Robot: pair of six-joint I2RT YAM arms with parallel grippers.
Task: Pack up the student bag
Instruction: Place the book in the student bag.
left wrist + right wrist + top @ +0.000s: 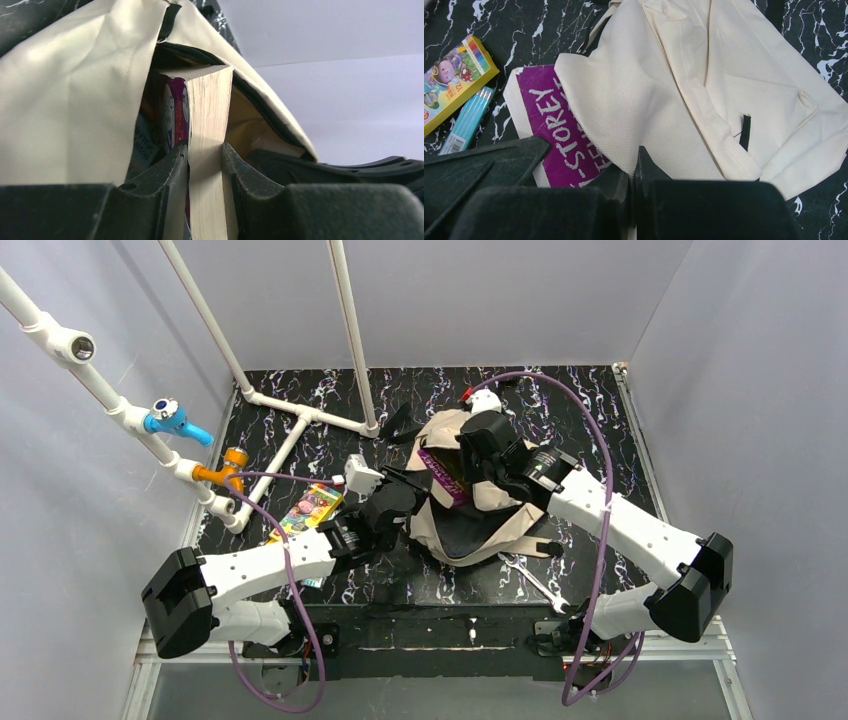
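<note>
- Top external view: the student bag (470, 525), beige, lies crumpled at the middle of the black marbled table (600, 410), between the two arms.
- The left gripper (402, 502) is at the bag's left edge, and the right gripper (482, 443) is over its upper part.
- A purple book (445, 476) sticks out of the bag between them.
- A crayon box (308, 510) lies to the left by the left arm, a wrench (535, 580) lies just beside the bag's near edge, and a white pipe frame (300, 422) stands at the back left.
- Left wrist view: the left gripper (205, 150) is closed on the book (210, 100), a pad on each side of its page block.
- The book's far end is inside the bag's (75, 100) unzipped mouth.
- Right wrist view: the right gripper (631, 170) is pinched tight on a fold of bag (724, 75) fabric that drapes over the book's purple cover (556, 125).
- The crayon box (454, 82) and a pack of light-blue pencils (466, 120) lie on the table to the left.
</note>
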